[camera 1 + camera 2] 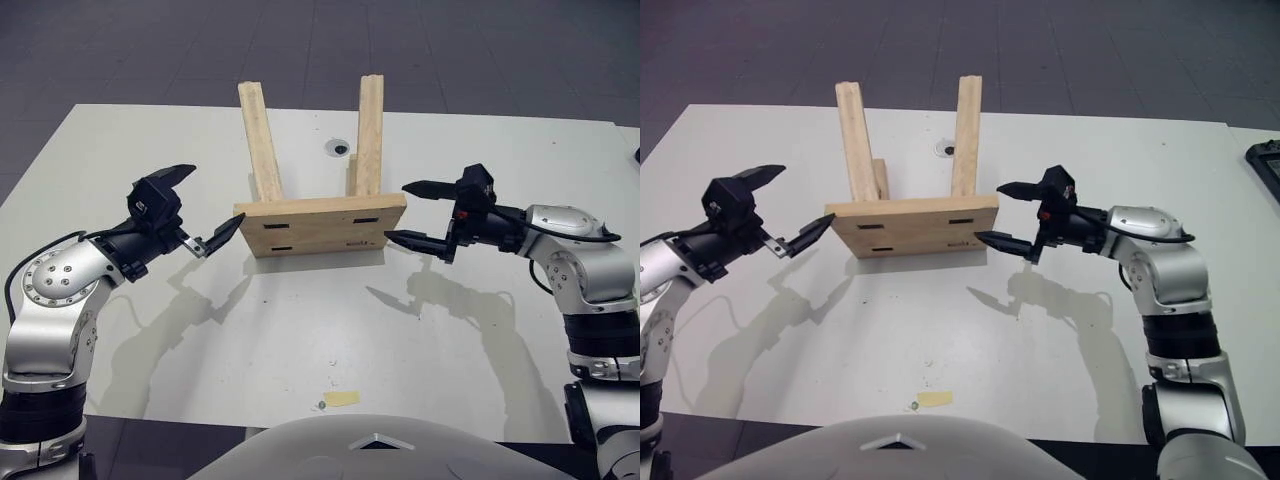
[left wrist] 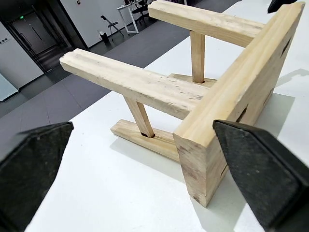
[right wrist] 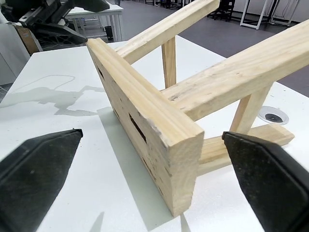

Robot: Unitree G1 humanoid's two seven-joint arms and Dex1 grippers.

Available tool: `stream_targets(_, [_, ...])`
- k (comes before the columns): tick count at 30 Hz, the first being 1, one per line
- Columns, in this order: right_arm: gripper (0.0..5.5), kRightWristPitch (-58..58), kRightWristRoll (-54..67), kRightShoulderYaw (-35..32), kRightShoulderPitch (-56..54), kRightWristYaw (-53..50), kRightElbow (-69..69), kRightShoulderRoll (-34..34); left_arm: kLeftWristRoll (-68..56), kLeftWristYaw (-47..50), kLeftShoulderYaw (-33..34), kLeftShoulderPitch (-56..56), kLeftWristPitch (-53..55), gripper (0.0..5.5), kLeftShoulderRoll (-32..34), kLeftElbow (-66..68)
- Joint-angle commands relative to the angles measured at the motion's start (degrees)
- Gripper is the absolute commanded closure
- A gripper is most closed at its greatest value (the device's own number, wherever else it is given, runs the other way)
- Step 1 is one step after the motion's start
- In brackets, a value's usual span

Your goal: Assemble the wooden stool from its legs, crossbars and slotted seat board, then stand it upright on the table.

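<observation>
The wooden stool lies on its side on the white table [image 1: 150,330]. Its slotted seat board [image 1: 320,225] stands on edge facing me, and two legs [image 1: 260,140] [image 1: 370,130] point away over the table. Upright crossbars join them to the lower legs on the tabletop. My left gripper [image 1: 215,195] is open just off the board's left end, one fingertip almost touching its corner. My right gripper [image 1: 397,212] is open at the board's right end, with its fingers [image 3: 38,164] either side of that edge. Nothing is held.
A round cable port [image 1: 340,148] sits in the table behind the stool, between the legs. A yellow paper scrap [image 1: 341,398] and a small screw [image 1: 320,405] lie near the front edge. A dark object [image 1: 1265,165] rests at the far right.
</observation>
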Motion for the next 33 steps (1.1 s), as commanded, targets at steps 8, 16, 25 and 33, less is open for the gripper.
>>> stream_targets(8, [0.92, -2.66, -3.33, 1.78, -2.67, -0.30, 6.91, 2.70, 2.27, -1.12, -7.27, -0.93, 0.50, 0.10, -2.97, 4.87])
stream_targets(16, [2.33, -2.91, -4.62, 3.10, -3.80, 0.27, 9.04, 3.78, -0.24, -0.22, -7.40, -3.56, 1.87, 0.63, -6.86, 4.92])
stream_targets(25, [3.41, -2.35, -4.86, 4.45, -3.85, 0.49, 8.43, 5.07, -4.87, -1.74, -4.96, -4.01, 2.93, 2.15, -7.65, 6.07])
stream_targets(33, [3.41, 16.58, 1.68, 1.66, -3.56, -5.68, -4.31, 4.88, -22.66, -6.14, -0.33, -9.21, 18.40, 2.41, -5.62, 1.13])
